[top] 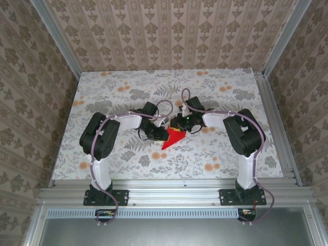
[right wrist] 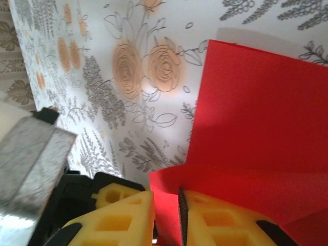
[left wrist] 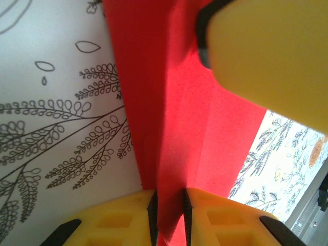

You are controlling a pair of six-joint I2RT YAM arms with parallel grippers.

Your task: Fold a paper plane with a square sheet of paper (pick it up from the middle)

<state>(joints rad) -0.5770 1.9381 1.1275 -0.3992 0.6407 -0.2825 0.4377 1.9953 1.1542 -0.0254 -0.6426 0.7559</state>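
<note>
The red paper [top: 173, 138] lies near the middle of the floral table [top: 128, 87], a little toward the table's near edge. From above it shows as a creased shape that narrows to a point aimed at the table's near-left corner. Both arms reach in over the middle of the table and meet at the paper. The left gripper [top: 160, 134] is on the side of the paper toward the table's left edge, and the right gripper [top: 180, 125] is on the side toward the far-right. In the left wrist view the left gripper [left wrist: 169, 205] has its yellow fingers [left wrist: 118, 218] drawn in to a narrow gap, with a raised fold of the red paper [left wrist: 169, 102] pinched between them. A blurred yellow finger of the other gripper sits close above the same sheet. In the right wrist view the right gripper [right wrist: 166, 210] is likewise nearly closed, its fingers a little apart at an edge of the paper [right wrist: 256, 113]. The rest of the sheet spreads flat over the table [right wrist: 102, 102] beyond it.
</note>
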